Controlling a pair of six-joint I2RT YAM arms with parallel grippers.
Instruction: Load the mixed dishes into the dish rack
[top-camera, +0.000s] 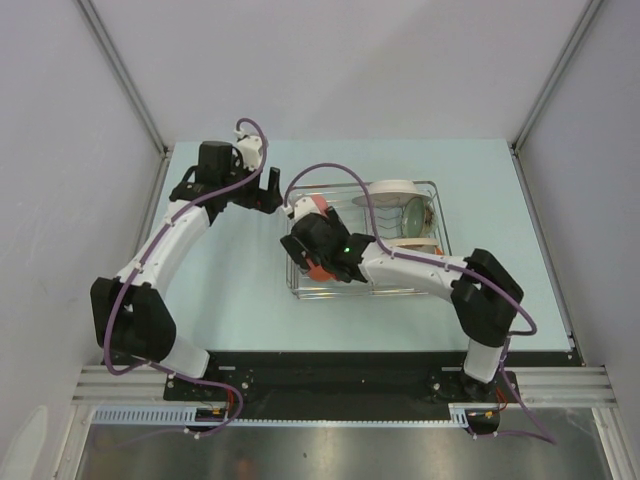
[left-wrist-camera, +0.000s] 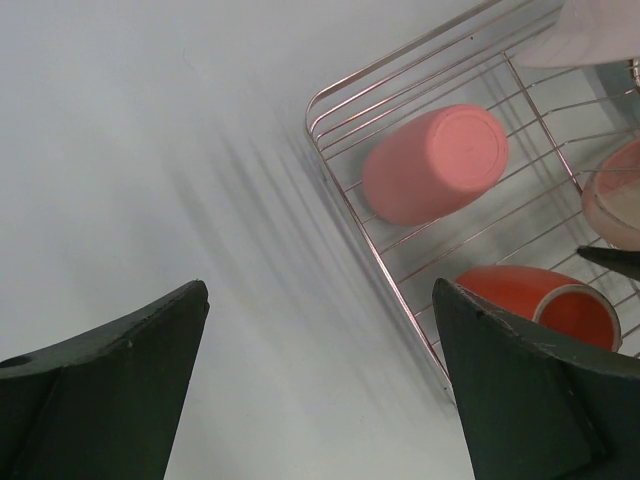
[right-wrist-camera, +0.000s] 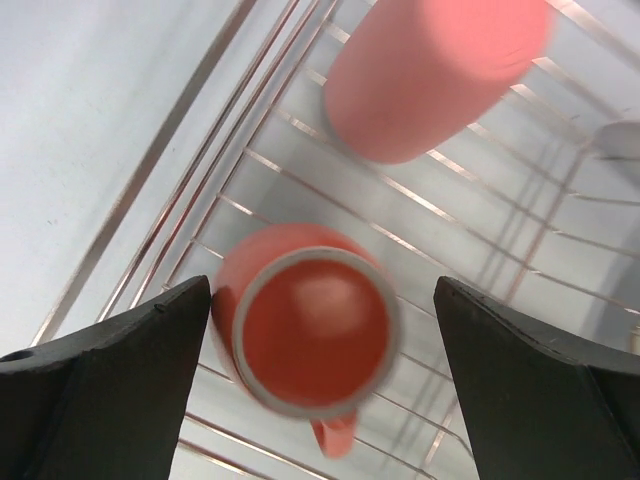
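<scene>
**Mug in the rack, both grippers wide open**

Nearest the arm bases, the right gripper (right-wrist-camera: 322, 290) hangs over the near-left part of the dish rack (right-wrist-camera: 145, 165) with its fingers spread wide and gripping nothing. The orange mug (right-wrist-camera: 310, 345) lies on the rack's wires between them, mouth towards the wrist camera and handle on its near side. One finger sits close against the mug's wall; contact cannot be judged, as the view is blurred.

The step in hand looks like letting go and clearing out. To do it well, the wrist should lift straight away from the rack with the fingers kept spread. A sideways move could nudge the mug, or catch a fingertip on a wire and drag the rack.

Just beyond the mug the pink cup (right-wrist-camera: 430, 70) lies on its side in the rack's far-left part, so a retreat that way risks rolling it. A white plate (top-camera: 393, 187) stands at the rack's far-right end.

Off the rack's far-left corner, the left gripper (left-wrist-camera: 320, 300) hovers over bare table (left-wrist-camera: 150, 150), fingers apart and empty.
</scene>
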